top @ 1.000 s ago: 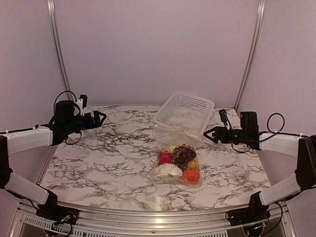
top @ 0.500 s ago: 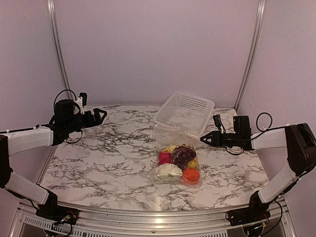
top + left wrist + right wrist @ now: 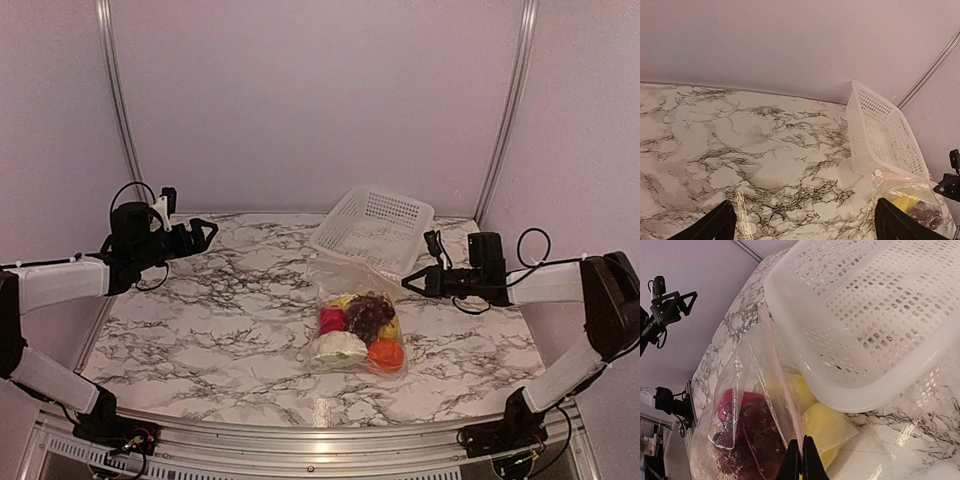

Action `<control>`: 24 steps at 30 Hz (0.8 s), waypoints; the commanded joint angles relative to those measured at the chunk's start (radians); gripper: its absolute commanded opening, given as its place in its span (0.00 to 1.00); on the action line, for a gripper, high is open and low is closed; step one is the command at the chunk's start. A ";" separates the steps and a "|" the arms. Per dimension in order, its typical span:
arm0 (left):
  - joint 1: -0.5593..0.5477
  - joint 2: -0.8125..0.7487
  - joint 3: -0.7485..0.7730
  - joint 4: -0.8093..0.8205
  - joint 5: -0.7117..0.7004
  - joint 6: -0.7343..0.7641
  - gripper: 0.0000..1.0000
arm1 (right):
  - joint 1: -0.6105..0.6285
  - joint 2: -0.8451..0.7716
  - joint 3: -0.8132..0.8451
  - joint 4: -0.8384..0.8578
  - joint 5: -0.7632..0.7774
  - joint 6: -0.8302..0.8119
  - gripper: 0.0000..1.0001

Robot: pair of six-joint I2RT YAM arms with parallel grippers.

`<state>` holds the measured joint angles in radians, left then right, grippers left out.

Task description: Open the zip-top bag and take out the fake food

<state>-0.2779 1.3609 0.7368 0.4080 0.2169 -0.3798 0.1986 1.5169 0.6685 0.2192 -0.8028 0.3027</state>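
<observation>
Plain pale lilac walls, two metal corner rails, white marble-veined tabletop, soft even light

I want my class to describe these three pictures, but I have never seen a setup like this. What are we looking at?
It is a robot: two arms bolted at the near edge of a marble-patterned table. One picture looks down from above and behind them. The other two come from a small camera on each wrist. On the table lie a white perforated basket and, right beside it, a clear zip-top bag of fake food. The left arm hangs over the table's left side, its jaws wide open and empty. The right arm reaches to the bag's top. Its jaws are shut, apparently pinching a fold of plastic.
</observation>
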 commanded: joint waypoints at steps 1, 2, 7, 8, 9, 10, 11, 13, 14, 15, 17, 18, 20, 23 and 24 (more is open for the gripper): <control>-0.004 0.015 -0.009 0.042 0.042 0.001 0.99 | 0.084 -0.118 0.003 -0.008 -0.012 -0.024 0.00; -0.004 0.017 -0.009 0.046 0.051 0.003 0.99 | 0.101 -0.136 0.008 -0.021 -0.003 -0.036 0.00; -0.004 0.046 -0.017 0.101 0.149 0.003 0.99 | 0.157 -0.195 0.064 -0.098 0.023 -0.102 0.00; -0.005 0.055 -0.020 0.119 0.176 0.002 0.99 | 0.163 -0.203 0.078 -0.114 0.025 -0.117 0.00; -0.005 0.063 -0.024 0.142 0.205 -0.002 0.99 | 0.166 -0.210 0.093 -0.131 0.026 -0.133 0.00; -0.006 0.067 -0.032 0.167 0.231 -0.006 0.99 | 0.169 -0.218 0.109 -0.143 0.025 -0.153 0.00; -0.007 0.073 -0.044 0.200 0.254 -0.011 0.99 | 0.170 -0.226 0.120 -0.152 0.019 -0.164 0.00; -0.012 0.080 -0.068 0.264 0.291 -0.013 0.99 | 0.171 -0.242 0.144 -0.171 0.003 -0.189 0.00; -0.020 0.085 -0.082 0.296 0.309 -0.013 0.99 | 0.171 -0.249 0.154 -0.180 -0.004 -0.201 0.00; -0.027 0.089 -0.092 0.326 0.322 -0.009 0.99 | 0.171 -0.256 0.163 -0.189 -0.009 -0.213 0.00; -0.052 0.100 -0.118 0.388 0.331 0.003 0.99 | 0.171 -0.267 0.175 -0.201 -0.016 -0.232 0.00; -0.068 0.108 -0.128 0.419 0.329 0.011 0.99 | 0.170 -0.273 0.178 -0.206 -0.017 -0.240 0.00; -0.100 0.131 -0.143 0.481 0.338 0.038 0.99 | 0.171 -0.286 0.185 -0.214 -0.020 -0.260 0.00; -0.144 0.174 -0.146 0.562 0.372 0.059 0.99 | 0.171 -0.302 0.186 -0.215 -0.026 -0.267 0.00; -0.158 0.189 -0.147 0.597 0.384 0.062 0.99 | 0.171 -0.306 0.189 -0.215 -0.028 -0.265 0.00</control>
<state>-0.3916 1.4971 0.6022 0.8188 0.5304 -0.3592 0.3584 1.2385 0.8097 0.0238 -0.8082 0.0742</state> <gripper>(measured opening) 0.989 0.006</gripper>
